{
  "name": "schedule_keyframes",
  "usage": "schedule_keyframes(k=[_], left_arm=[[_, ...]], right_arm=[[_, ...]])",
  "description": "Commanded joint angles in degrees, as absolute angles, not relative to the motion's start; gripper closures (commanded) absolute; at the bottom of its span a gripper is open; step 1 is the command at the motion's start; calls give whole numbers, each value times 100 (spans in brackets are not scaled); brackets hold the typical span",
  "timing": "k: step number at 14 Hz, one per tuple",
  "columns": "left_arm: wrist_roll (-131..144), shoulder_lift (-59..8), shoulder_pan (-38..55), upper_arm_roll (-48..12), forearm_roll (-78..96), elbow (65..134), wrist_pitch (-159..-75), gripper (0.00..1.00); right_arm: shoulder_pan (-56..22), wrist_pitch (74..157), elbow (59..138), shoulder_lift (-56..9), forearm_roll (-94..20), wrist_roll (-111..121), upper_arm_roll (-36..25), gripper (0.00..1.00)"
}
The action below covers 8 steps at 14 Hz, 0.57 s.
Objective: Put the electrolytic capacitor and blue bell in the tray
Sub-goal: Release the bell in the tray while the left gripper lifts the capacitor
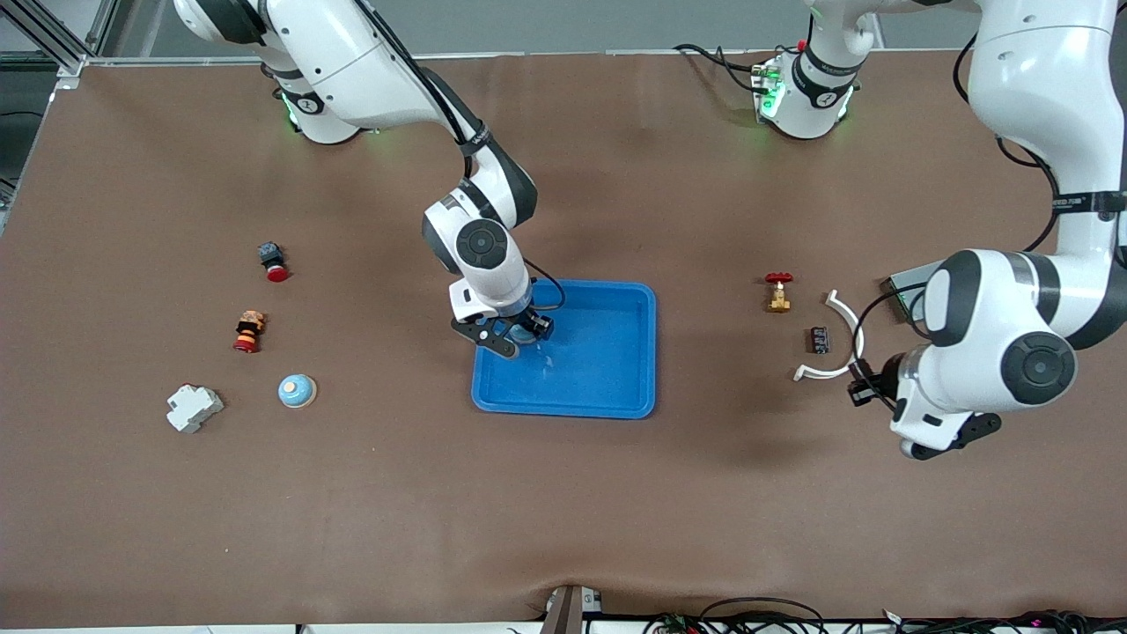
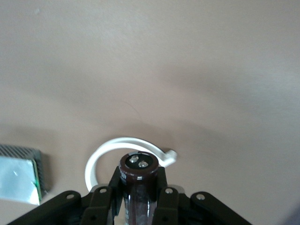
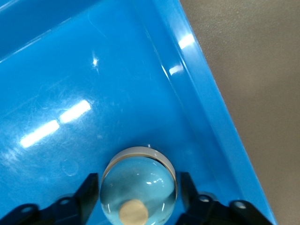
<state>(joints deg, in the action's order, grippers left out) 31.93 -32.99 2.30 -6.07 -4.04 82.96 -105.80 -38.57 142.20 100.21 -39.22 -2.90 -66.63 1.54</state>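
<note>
Release is happening mid-frame: the right gripper (image 1: 518,338) is standing parted around the blue bell (image 3: 138,183) in the tray (image 3: 213,117), while the left gripper (image 2: 138,199), hovering over a white clip (image 2: 93,163), is clamping the electrolytic capacitor (image 2: 138,165), which is needing carriage to that tray.

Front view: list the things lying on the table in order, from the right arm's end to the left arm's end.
White breaker → red-and-yellow stacked button → loose blue bell → blue tray → brass valve with red handle → small black capacitor.

Two blue bells (image 1: 297,390) (image 3: 139,187), one tray (image 1: 616,387)
</note>
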Motion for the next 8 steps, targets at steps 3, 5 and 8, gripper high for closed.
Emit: schedule_keyframes(k=[3,5,8], left_arm=[[4286,-3261,816,-571,-141,8209,-10397,100],[4840,-3278,1124,-571,-149,8209,-10406,100],[5474,-3305,1554,-571,-141,8209,-10406,100]], right_arm=[[-3893,13845,9739,-3929,9,-6689,97,0],[-3894,13205,9371,-3920,131,-6680,105,0],[-3771,12281,8852,-3903,342,-6191,105,0]])
